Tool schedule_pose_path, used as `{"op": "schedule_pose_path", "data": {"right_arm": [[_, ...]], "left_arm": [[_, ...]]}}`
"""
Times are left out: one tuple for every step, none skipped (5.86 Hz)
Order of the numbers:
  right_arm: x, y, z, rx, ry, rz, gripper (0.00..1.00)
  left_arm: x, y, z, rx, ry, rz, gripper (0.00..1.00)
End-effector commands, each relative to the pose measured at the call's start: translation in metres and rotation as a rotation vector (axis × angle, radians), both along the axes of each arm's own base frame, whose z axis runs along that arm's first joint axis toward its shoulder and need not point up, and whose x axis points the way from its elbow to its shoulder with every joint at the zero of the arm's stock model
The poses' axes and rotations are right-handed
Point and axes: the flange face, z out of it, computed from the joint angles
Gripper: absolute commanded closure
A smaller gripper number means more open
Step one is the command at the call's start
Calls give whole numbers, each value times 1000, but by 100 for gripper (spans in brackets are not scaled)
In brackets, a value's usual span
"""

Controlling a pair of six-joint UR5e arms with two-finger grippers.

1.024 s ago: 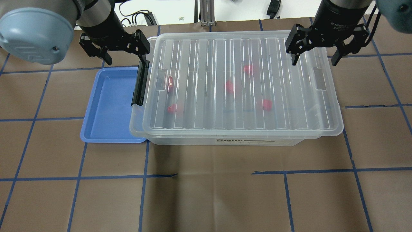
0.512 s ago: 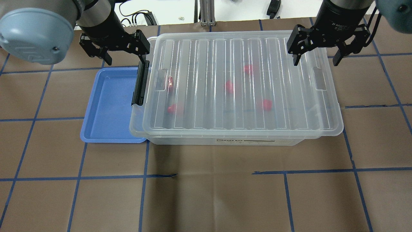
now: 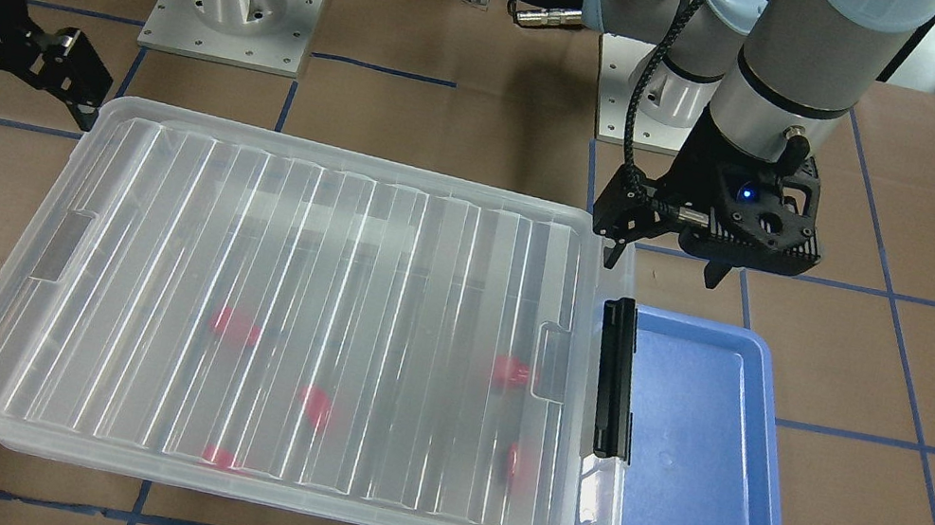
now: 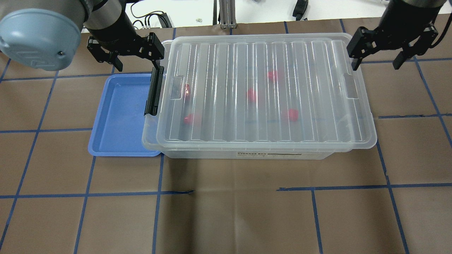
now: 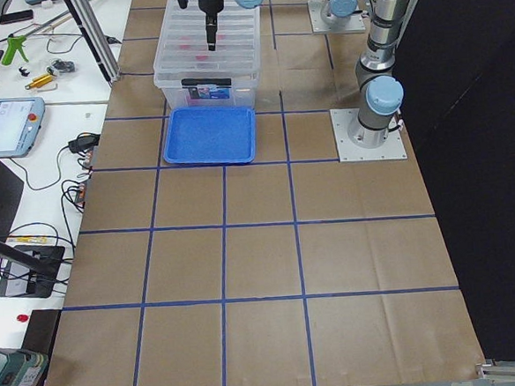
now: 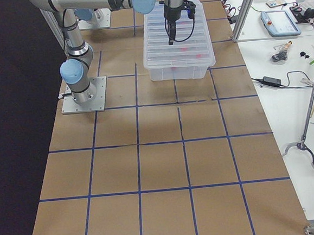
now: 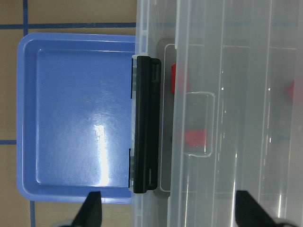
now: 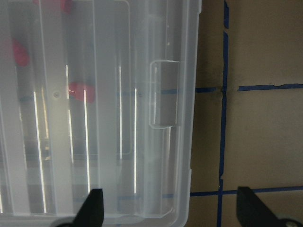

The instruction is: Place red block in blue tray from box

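The box [image 4: 226,106] is a clear bin with its ribbed lid lying on it, slightly askew. Several red blocks [image 4: 251,94] show blurred through the lid. The blue tray [image 4: 120,116] lies empty against the box's left end, under the black latch bar [image 4: 154,91]. My left gripper [image 4: 137,64] is open above that far left corner, straddling latch and lid edge in the left wrist view [image 7: 170,213]. My right gripper [image 4: 376,65] is open and empty over the box's far right end, straddling the lid's edge in the right wrist view [image 8: 171,213].
Brown table paper with a blue tape grid [image 4: 159,192]. An aluminium post [image 4: 226,14] and cables [image 4: 152,21] stand beyond the far edge. The arm bases [image 3: 233,10] are bolted behind the box. A bench with tools runs along the table's long side opposite the arm bases.
My right gripper has moved to the right, from over the lid to the box's right end. The left gripper, box, tray and blocks have not moved.
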Motion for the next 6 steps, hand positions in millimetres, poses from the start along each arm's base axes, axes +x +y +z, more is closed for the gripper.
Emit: {"op": "schedule_pose_path", "data": {"right_arm": [[-51, -7, -50, -4, -7, 33, 0], [-53, -4, -80, -7, -7, 38, 0], [-50, 4, -102, 19, -20, 38, 0], [-48, 8, -115, 44, -33, 35, 0], [-48, 10, -124, 37, -32, 54, 0], [-48, 9, -137, 19, -26, 92, 0]], "left_arm": [[0, 0, 0, 1, 0, 1, 2], [0, 0, 0, 1, 0, -1, 2], [-1, 0, 0, 1, 1, -1, 2], [0, 0, -1, 2, 1, -1, 2], [0, 0, -1, 2, 1, -1, 2], [0, 0, -1, 2, 0, -1, 2]]}}
